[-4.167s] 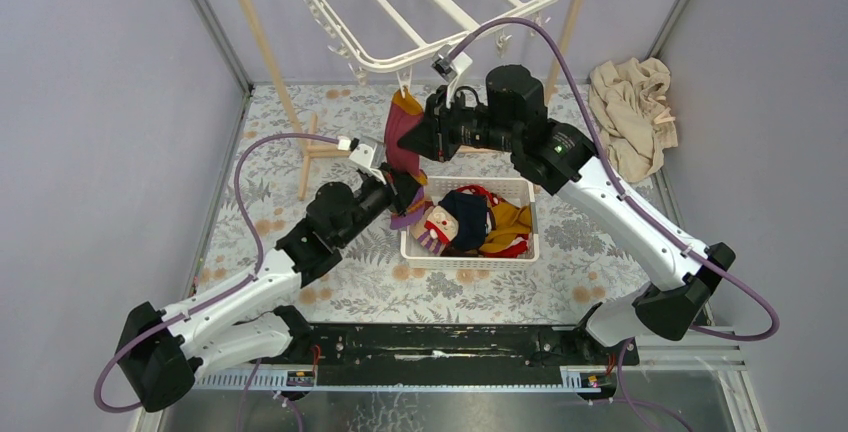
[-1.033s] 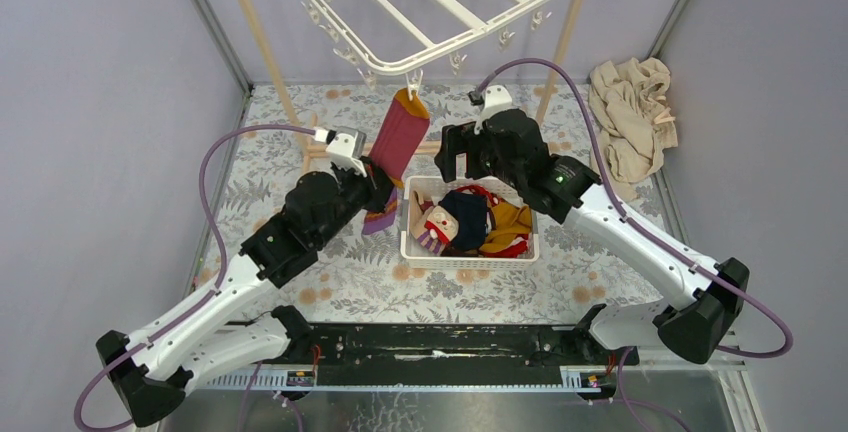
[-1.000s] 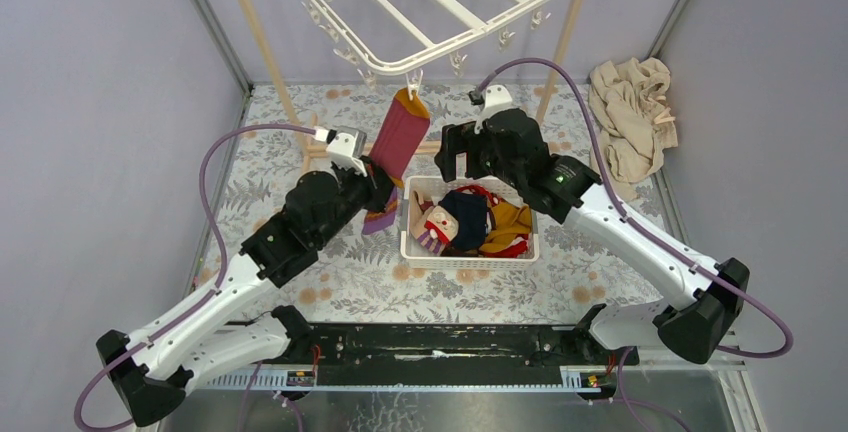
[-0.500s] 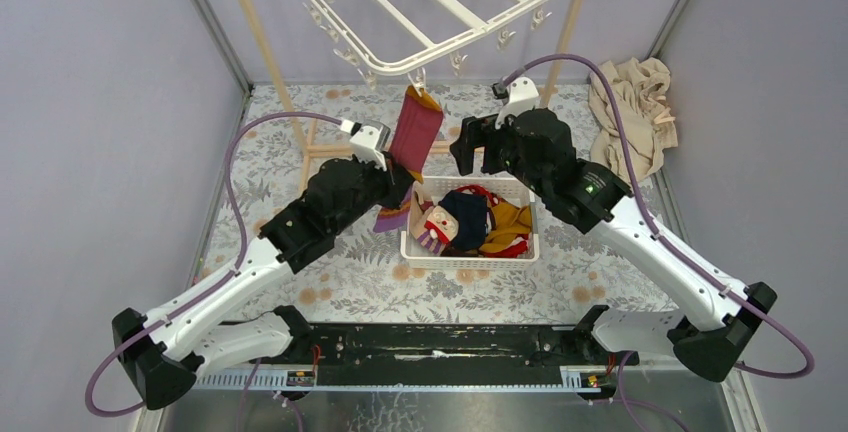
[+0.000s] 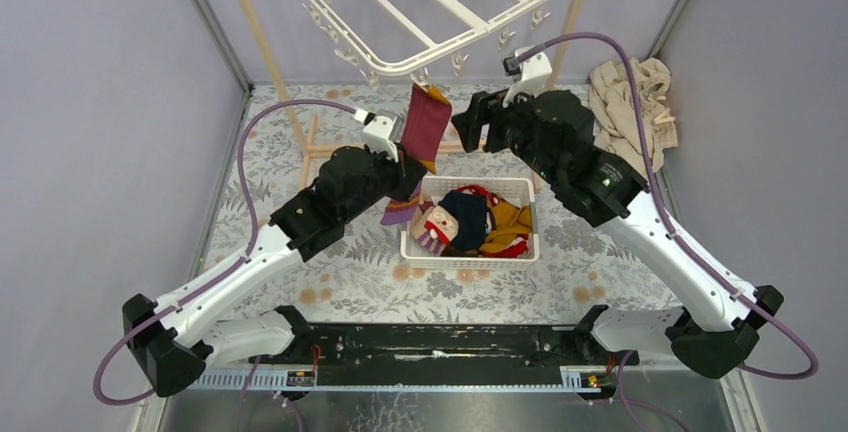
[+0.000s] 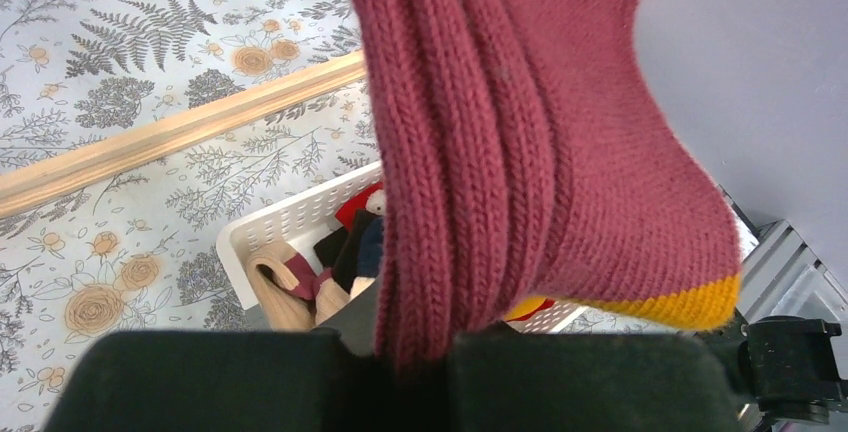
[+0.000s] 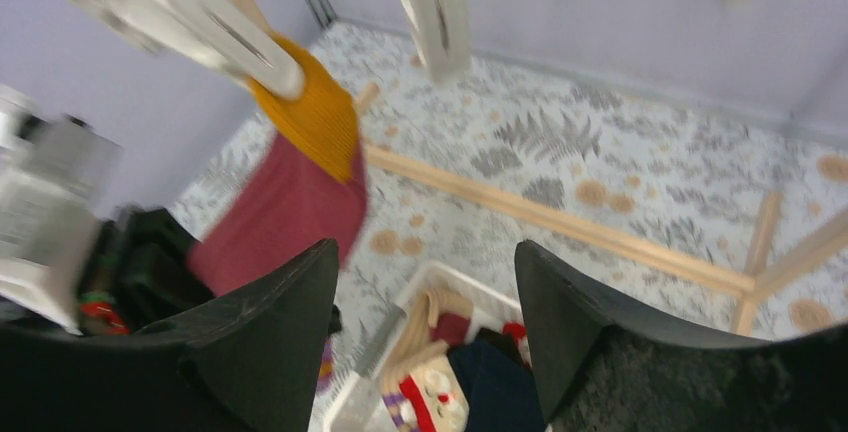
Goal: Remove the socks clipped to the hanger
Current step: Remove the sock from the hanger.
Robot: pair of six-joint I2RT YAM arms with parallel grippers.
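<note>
The white hanger [image 5: 430,12] hangs at the top, with rows of small clips. One of the socks, a maroon sock [image 5: 425,122] with a mustard cuff, dangles from a clip [image 7: 250,52] at the hanger's near edge. My left gripper [image 5: 405,180] is shut on this sock's lower part, and its purple toe end [image 5: 398,214] hangs below. In the left wrist view the maroon sock [image 6: 520,132] fills the frame, pinched in the left gripper [image 6: 415,352]. My right gripper [image 5: 472,124] stands open, right of the cuff. The right gripper [image 7: 425,282] holds nothing, and the cuff [image 7: 310,117] is above its left finger.
A white perforated basket [image 5: 412,250] holding several loose socks sits on the floral table under both grippers. A wooden pole frame [image 5: 262,47] stands at the back left and its floor bar [image 7: 560,220] runs behind the basket. A beige cloth [image 5: 630,112] lies at the back right.
Neither arm has risen much toward the hanger. The left gripper still holds the sock's lower part. The right gripper moved to the right of the cuff, and its jaws widened.
</note>
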